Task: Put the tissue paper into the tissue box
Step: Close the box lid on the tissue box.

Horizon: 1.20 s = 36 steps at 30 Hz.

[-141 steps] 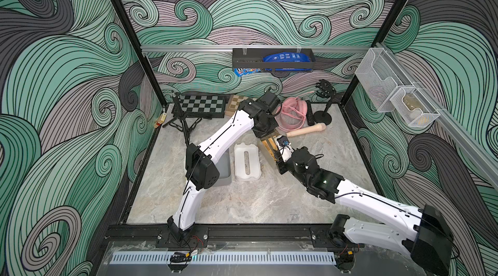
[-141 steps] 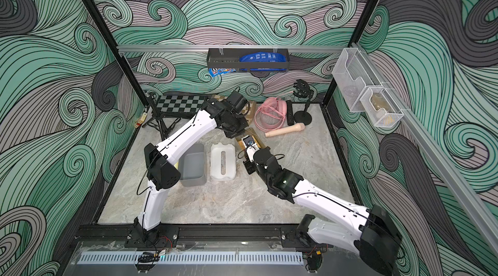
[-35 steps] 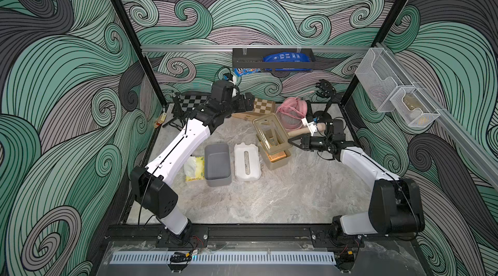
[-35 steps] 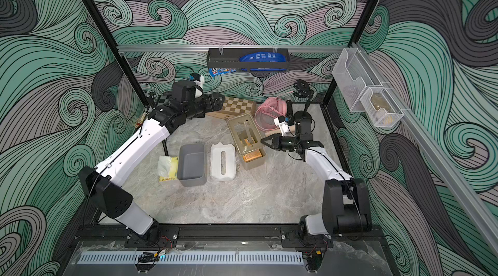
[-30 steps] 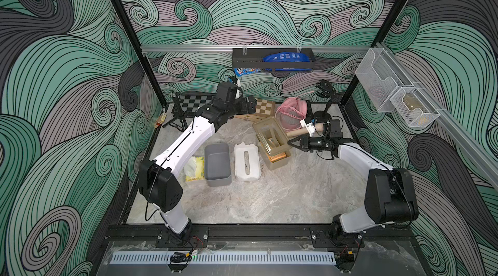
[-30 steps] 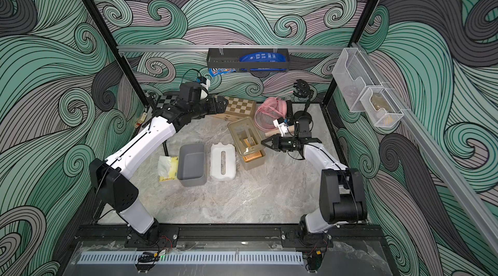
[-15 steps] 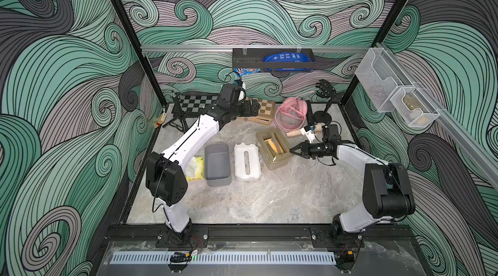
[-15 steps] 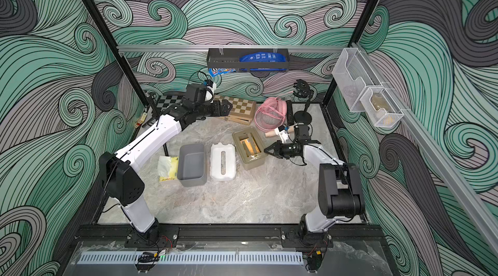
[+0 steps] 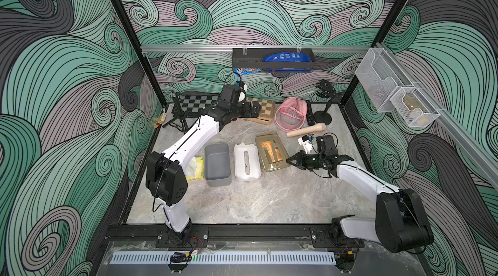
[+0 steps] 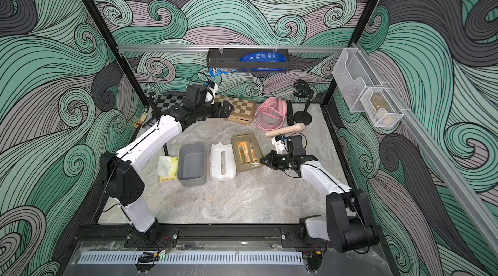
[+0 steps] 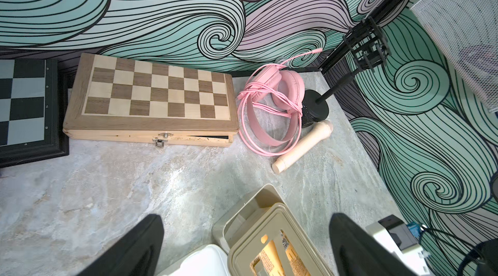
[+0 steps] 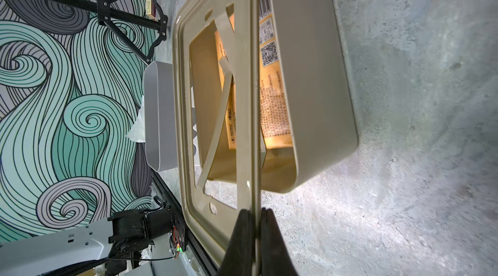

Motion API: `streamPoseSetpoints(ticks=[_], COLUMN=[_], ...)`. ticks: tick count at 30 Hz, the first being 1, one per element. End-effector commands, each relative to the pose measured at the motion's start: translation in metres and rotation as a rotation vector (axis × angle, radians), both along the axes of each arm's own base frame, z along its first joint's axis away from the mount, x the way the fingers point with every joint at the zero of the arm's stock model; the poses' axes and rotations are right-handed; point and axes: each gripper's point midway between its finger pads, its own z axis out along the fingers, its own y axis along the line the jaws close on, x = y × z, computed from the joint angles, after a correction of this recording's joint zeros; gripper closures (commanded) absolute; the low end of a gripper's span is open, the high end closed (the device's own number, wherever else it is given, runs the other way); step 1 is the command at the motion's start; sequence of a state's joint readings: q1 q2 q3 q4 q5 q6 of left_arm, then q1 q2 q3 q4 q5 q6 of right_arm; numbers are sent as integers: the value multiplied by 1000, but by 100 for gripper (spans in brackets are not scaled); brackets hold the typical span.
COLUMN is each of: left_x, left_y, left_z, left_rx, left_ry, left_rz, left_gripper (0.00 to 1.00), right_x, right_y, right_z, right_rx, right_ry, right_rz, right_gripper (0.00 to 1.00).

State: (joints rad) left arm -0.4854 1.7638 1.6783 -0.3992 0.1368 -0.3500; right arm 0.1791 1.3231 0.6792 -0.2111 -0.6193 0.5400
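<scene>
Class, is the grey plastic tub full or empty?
Empty: in both top views the grey plastic tub shows only bare floor; the yellow tissue pack lies outside, beside it.

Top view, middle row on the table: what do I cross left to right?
Yellow plastic tissue packet → open grey plastic tub → white slotted plastic lid → tan plastic tissue box → right tool, pinching that box's lid by the edge.

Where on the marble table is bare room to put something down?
Widest: the front strip of marble table between the black front rail and the row of grey plastic bin, white lid and tan plastic tissue box. Crowded: back right, around the pink headphones.
</scene>
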Motion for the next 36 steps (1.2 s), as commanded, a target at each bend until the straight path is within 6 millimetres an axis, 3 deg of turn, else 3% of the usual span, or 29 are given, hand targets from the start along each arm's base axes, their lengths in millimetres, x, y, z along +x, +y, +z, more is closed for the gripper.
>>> streamPoseSetpoints(ticks=[1,6,15,20,31,36], left_x=[-10,-14,-17,-20,-23,-19], left_y=[-1,-1,-5,-17,-37,-37], left_z=[16,17,14,0,-35,-46], left_rx=[-12,-14,0,65,239,261], left_ry=[-36,-36,-30,-22,-19,1], left_rz=[-34,-45,-76,-123,-158,-152], left_gripper=[1,1,1,1,1,1], right_x=[2,18,35,36,42,39], right_y=[9,0,-10,-7,3,-2], right_z=[-3,16,13,7,22,6], right_rx=[-13,-38,-40,-46,-22,-32], right_ry=[37,-56,-65,-53,-89,-45], right_rz=[-51,-114,-42,21,134,143], right_gripper=[100,100,100,100,100,100])
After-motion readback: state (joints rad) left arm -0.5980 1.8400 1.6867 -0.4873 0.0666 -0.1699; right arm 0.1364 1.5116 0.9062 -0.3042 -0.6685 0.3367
